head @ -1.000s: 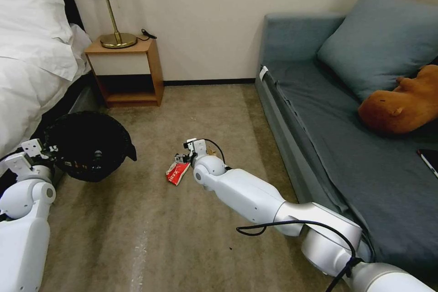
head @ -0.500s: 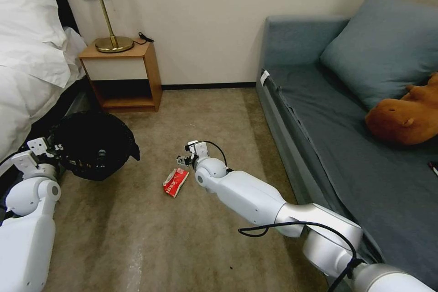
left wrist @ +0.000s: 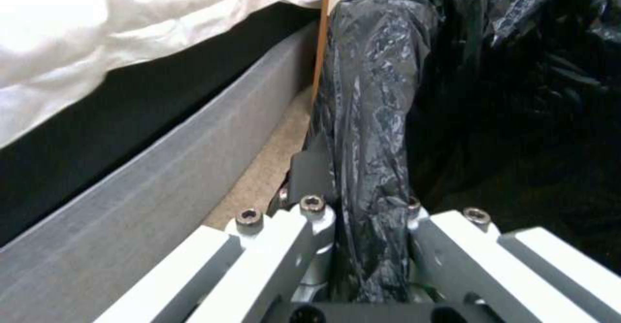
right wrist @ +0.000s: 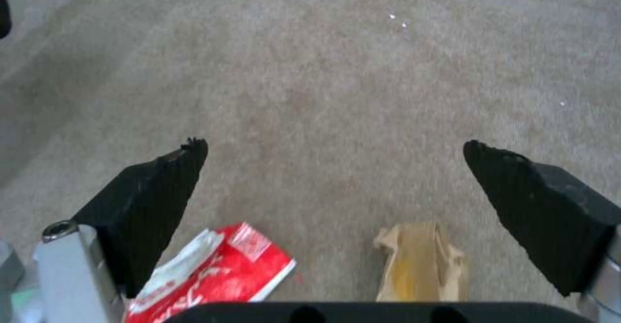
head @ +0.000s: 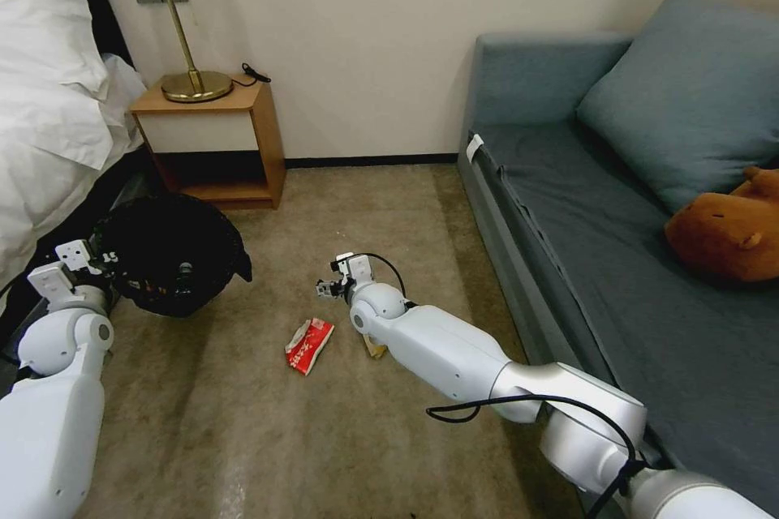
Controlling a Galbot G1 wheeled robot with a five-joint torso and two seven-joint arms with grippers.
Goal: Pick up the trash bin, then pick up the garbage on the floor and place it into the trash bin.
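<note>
Gripping bin [head: 174,255] rim: left gripper [left wrist: 368,226]. Right gripper [right wrist: 333,187], fingers wide, above packet [right wrist: 213,274] and wrapper [right wrist: 420,265]. Risk: pinching both, or carpet snagging.

Trash bin [head: 174,255] left by bed [head: 49,113]; packet [head: 308,345] and paper wrapper [head: 374,347] mid-floor; sofa [head: 617,243] right; nightstand [head: 215,142] behind.

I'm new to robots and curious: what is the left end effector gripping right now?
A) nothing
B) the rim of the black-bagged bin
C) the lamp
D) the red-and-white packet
B: in the left wrist view the left end effector is closed on the bagged rim of the trash bin.
</note>
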